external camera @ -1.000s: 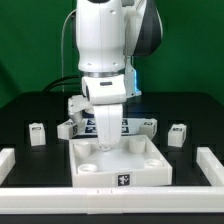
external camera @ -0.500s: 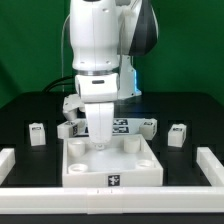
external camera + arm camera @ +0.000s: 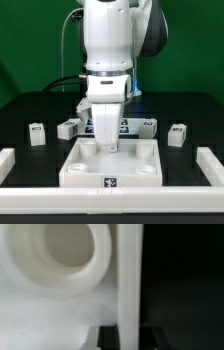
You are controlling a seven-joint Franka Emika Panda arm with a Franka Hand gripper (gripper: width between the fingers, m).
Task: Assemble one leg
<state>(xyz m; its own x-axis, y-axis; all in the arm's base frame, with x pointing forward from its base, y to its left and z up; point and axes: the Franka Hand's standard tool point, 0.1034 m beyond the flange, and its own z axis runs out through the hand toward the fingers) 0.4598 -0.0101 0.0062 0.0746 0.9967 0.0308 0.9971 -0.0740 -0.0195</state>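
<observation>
Standing low over the square board (image 3: 125,165), the gripper (image 3: 107,143) conceals its fingers, nearly closed and holding the board's wall; the leg (image 3: 68,129) rests apart beside that board's far corner, so any approach should descend squarely, jaws wide.

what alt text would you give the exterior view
A white arm reaches down over a square white board with round corner holes, its gripper low by the board's far edge. Small tagged blocks lie on the black table: one leg at the exterior view's left, another leg at its right.
</observation>
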